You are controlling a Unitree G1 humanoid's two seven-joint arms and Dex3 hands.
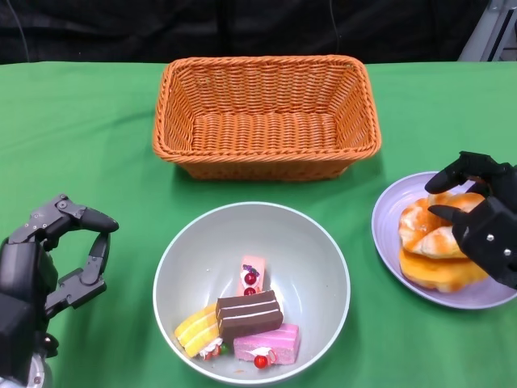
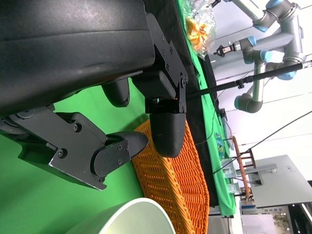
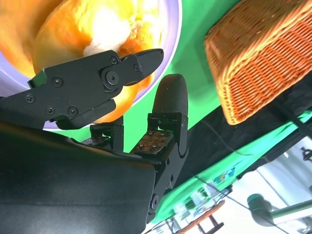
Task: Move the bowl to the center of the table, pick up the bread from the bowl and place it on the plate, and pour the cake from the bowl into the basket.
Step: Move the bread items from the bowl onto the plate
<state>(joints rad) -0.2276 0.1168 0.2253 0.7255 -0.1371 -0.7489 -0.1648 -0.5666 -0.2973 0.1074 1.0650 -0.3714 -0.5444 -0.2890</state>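
The desk (image 1: 81, 145) is plain green, and behind the pale grey bowl (image 1: 323, 267) on it stands an orange woven basket (image 1: 266, 113). In the bowl lie cake (image 1: 249, 314) pieces: brown with white stripes, pink with red cherries, and yellow-and-white layered. Right of the bowl, golden-orange bread (image 1: 432, 242) with white patches sits on a lilac plate (image 1: 388, 218), under a black robot hand (image 1: 485, 222).

A green tablecloth (image 1: 81, 145) covers the table, with a black backdrop (image 1: 242, 28) just behind its far edge. Beyond the tablecloth stand grey robot arms (image 2: 263, 53) (blue at the joints).
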